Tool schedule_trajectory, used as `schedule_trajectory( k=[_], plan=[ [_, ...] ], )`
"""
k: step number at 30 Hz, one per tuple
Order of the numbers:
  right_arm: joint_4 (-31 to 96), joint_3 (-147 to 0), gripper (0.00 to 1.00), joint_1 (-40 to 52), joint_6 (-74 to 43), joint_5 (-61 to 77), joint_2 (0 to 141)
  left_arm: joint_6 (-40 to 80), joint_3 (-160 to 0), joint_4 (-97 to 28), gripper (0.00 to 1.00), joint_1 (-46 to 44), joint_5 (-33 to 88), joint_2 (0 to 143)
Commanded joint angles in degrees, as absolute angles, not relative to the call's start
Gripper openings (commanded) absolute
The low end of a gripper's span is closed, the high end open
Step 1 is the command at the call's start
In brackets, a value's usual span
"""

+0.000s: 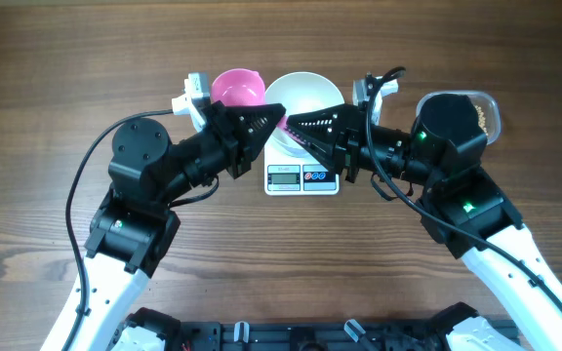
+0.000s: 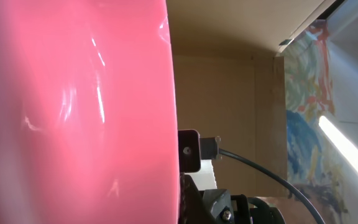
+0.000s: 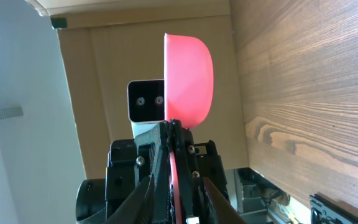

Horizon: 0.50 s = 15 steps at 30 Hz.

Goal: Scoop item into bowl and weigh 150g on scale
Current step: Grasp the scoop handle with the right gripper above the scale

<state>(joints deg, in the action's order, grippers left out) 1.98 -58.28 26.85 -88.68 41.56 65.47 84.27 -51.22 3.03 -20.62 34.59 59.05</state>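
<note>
A pink scoop hangs level just left of the white bowl, which sits on the scale. Its handle runs right between both grippers. My left gripper is shut on the scoop near its cup, which fills the left wrist view. My right gripper faces it, closing on the handle's free end; the right wrist view shows the scoop edge-on with the handle between my jaws. The visible part of the bowl shows no beans. The beans barely show as a tan patch.
A clear plastic tub at the far right is mostly hidden under my right arm. Both arms crowd the space over the bowl and scale. Bare wooden table lies in front of the scale.
</note>
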Motion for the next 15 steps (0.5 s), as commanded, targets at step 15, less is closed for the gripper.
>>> schedule_trajectory(
  k=[15],
  plan=[
    [1.15,-58.74,0.18,26.70,-87.00,43.31,65.69,83.15,-51.88,3.22,0.04,-20.01,35.64,59.09]
  ],
)
